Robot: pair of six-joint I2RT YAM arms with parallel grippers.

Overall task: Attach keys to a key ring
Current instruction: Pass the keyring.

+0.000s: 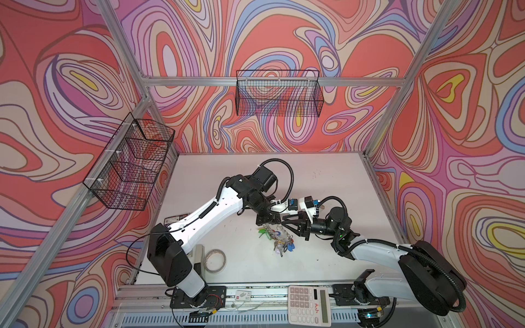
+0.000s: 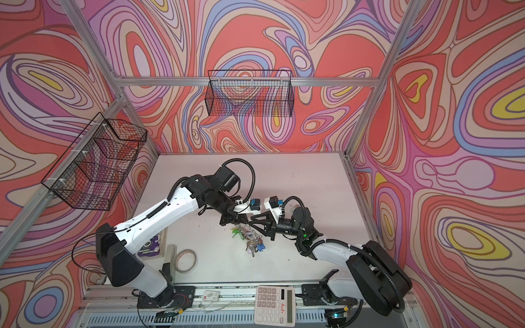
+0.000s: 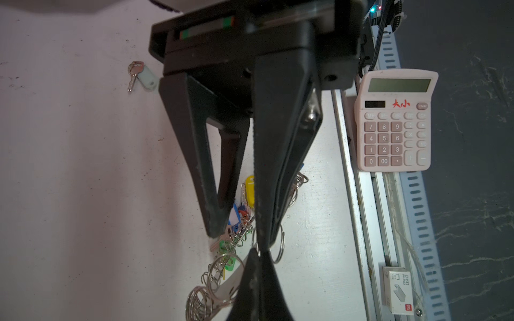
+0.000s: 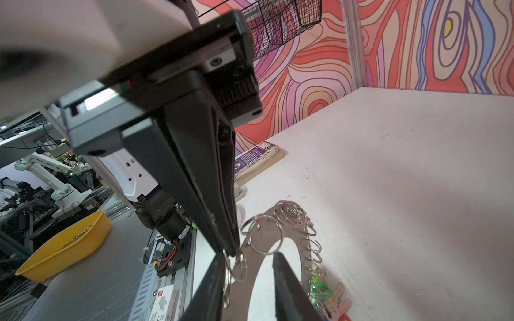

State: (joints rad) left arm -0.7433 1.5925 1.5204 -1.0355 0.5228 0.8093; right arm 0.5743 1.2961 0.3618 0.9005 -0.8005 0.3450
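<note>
The key ring, a flat silver ring fringed with small split rings, hangs tilted over the middle of the table. My left gripper is shut on its upper rim, where a small split ring sits. Tagged keys dangle in a bunch from the lower rim: blue, green, yellow and red. My right gripper is open, its fingers either side of the rim beside the left fingertips, one in the central hole. A loose key with a pale mint tag lies apart on the table.
A beige tape roll and a book lie near the left arm's base. A pink calculator and a small staples box sit on the front rail. Wire baskets hang on the walls.
</note>
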